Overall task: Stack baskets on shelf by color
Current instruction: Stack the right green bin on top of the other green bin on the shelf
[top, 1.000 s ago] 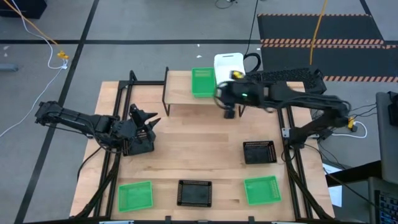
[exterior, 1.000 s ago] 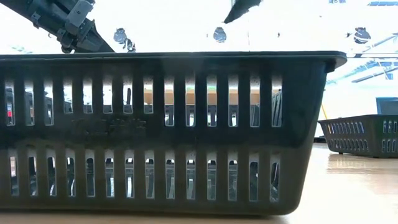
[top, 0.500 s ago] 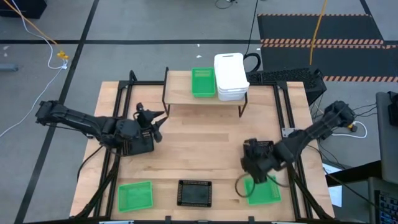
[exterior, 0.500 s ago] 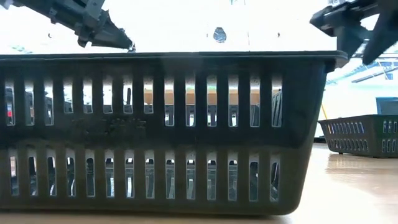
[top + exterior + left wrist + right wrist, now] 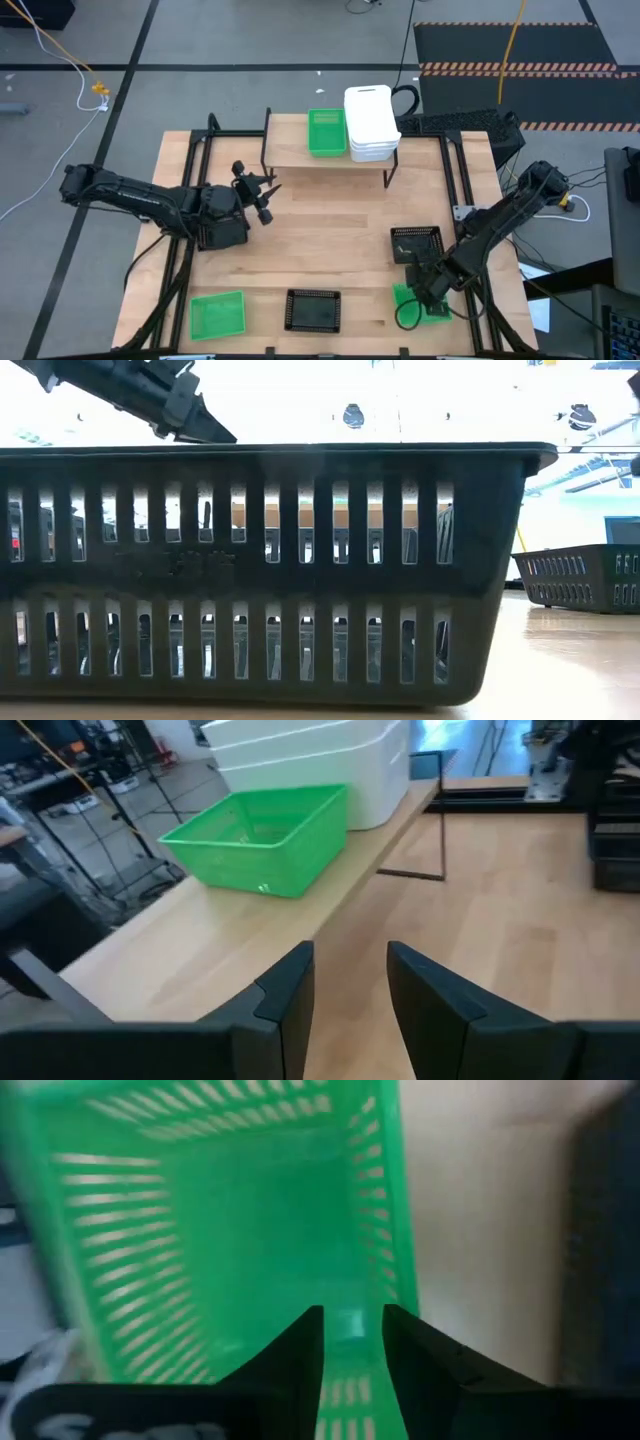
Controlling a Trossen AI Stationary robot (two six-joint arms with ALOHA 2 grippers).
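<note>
Down at the front, the right gripper (image 5: 428,296) straddles a green basket's (image 5: 240,1220) wall.
Its fingers stand slightly apart; whether they grip, I cannot tell. The left gripper (image 5: 350,990) hangs part open, holding nothing.

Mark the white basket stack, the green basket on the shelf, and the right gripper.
white basket stack (image 5: 370,120), high view, top basket's floor
green basket on the shelf (image 5: 326,132), high view, its floor
right gripper (image 5: 428,297), high view, between fingertips
</note>
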